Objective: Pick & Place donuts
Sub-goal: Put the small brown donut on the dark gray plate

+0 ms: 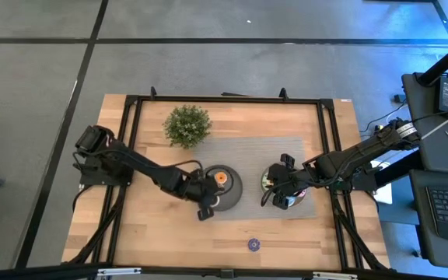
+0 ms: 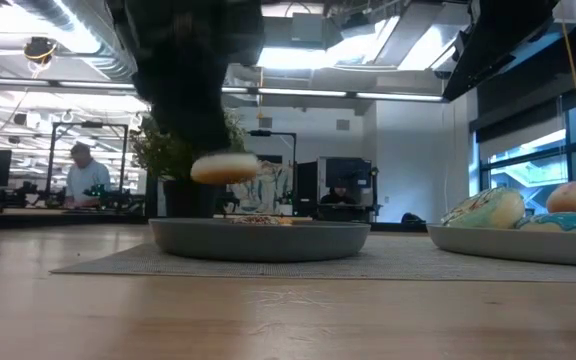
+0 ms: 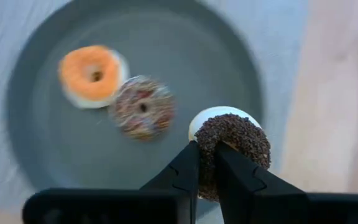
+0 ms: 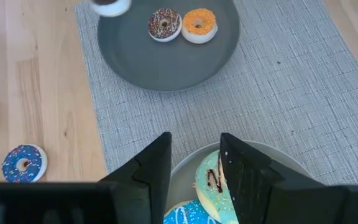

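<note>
A dark brown donut (image 3: pixel 232 146) is gripped edge-on by the left gripper (image 3: pixel 207 165) above the plate's (image 3: pixel 55 162) lower rim, apparently for placing. The right gripper (image 4: pixel 194 163) hangs with jaws parted over the bowl (image 4: pixel 278 155).

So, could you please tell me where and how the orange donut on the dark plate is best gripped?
Probably from straight above, across one side of the ring: one finger in the hole, one outside. The orange donut lies flat, icing up, on the dark plate, with the sprinkled donut close alongside, so take the far side. The left claw already holds the dark brown donut.
</note>
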### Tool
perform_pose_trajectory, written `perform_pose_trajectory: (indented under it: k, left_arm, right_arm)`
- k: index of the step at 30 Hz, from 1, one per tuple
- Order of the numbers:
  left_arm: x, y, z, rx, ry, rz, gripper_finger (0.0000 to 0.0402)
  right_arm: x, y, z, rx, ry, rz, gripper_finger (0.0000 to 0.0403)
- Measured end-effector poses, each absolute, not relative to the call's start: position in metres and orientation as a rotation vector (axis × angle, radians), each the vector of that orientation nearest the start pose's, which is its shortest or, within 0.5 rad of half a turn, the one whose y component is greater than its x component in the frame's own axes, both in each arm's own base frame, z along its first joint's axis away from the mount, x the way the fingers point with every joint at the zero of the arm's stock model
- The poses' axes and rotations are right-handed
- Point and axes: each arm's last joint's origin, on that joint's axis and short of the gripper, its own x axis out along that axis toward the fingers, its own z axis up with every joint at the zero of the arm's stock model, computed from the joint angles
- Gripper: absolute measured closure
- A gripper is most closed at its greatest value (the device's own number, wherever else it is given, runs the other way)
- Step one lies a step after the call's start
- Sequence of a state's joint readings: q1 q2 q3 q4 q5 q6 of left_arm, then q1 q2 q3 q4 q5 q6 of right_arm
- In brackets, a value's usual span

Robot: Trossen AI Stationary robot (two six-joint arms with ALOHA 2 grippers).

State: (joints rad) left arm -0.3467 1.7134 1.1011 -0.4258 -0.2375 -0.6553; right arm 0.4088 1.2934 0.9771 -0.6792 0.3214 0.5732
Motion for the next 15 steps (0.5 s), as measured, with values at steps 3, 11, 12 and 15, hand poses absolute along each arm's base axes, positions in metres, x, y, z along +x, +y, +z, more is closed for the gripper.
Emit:
perform_pose_trajectory:
  k: [3, 11, 12, 15]
  left_arm:
    - [0.320, -0.101, 0.187, -0.277, 1.030, 0.272, 0.0366]
    - [0.319, -0.088, 0.187, -0.185, 0.982, 0.435, 0.0361]
    - [0.320, -0.086, 0.187, -0.171, 0.968, 0.461, 0.0362]
    - [0.320, -0.079, 0.187, -0.217, 0.949, 0.543, 0.0365]
  right_arm:
    - [0.234, 0.091, 0.258, 0.177, 0.911, -0.186, 0.0263]
    - [0.234, 0.091, 0.258, 0.176, 0.911, -0.186, 0.0263]
    - [0.234, 0.091, 0.258, 0.175, 0.911, -0.185, 0.0263]
    - [0.234, 0.091, 0.258, 0.174, 0.911, -0.185, 0.0263]
